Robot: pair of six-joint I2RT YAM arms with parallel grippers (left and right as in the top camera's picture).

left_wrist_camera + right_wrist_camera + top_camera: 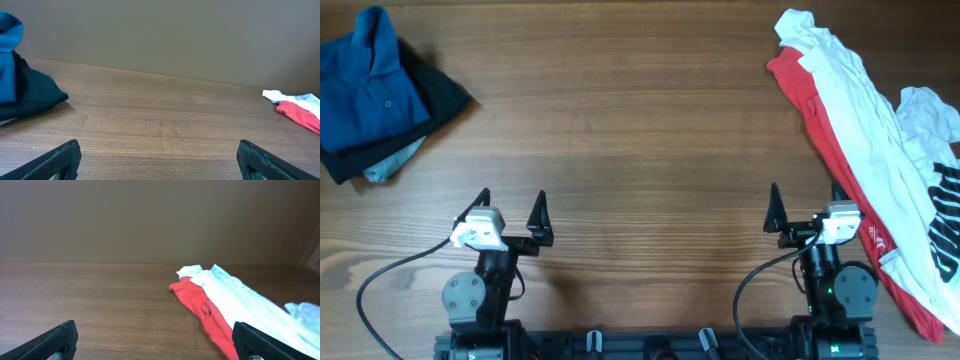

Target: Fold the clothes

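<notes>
Low at the bottom edge, left end effector (511, 200) and right end effector (805, 200) gaped apart, empty. Blue polo (365, 75) lay upper left; white T-shirt (860, 95) upper right.

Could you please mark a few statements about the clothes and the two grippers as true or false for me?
1. The left gripper and the right gripper are both open and hold nothing. True.
2. The blue polo lies on the robot's right. False: it lies at the far left, on top of a dark garment.
3. The white T-shirt lies partly over a red shirt. True.
4. The white T-shirt is neatly folded. False: it lies stretched out and rumpled, not yet folded.
5. The left gripper touches the dark garment. False: bare wood lies between them.
</notes>
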